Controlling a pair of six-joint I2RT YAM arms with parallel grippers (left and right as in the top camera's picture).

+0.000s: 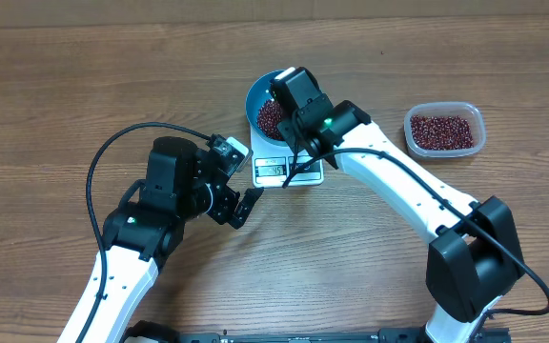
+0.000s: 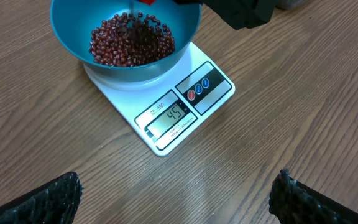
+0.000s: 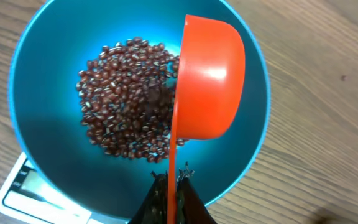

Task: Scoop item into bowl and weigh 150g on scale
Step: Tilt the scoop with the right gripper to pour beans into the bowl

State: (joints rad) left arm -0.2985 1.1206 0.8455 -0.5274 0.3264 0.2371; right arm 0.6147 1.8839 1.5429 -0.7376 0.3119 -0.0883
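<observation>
The blue bowl (image 3: pixel 48 149) stands on the white scale (image 2: pixel 166 124), holding a heap of dark red-brown beans (image 3: pixel 123 99). My right gripper (image 3: pixel 173 177) is shut on the thin handle of an orange scoop (image 3: pixel 210 78). The scoop is tipped on its side above the bowl's right half, and beans blur as they fall beneath it. From overhead, the right gripper (image 1: pixel 294 95) covers part of the bowl (image 1: pixel 255 95). The scale's display (image 2: pixel 171 116) reads 45. My left gripper (image 2: pixel 176 199) stays open over bare table just left of the scale, with nothing between its fingers.
A clear rectangular container (image 1: pixel 443 131) of beans sits to the right of the scale. The right arm (image 1: pixel 398 181) stretches across the table from the front right to the bowl. The left arm (image 1: pixel 160 210) stands front left.
</observation>
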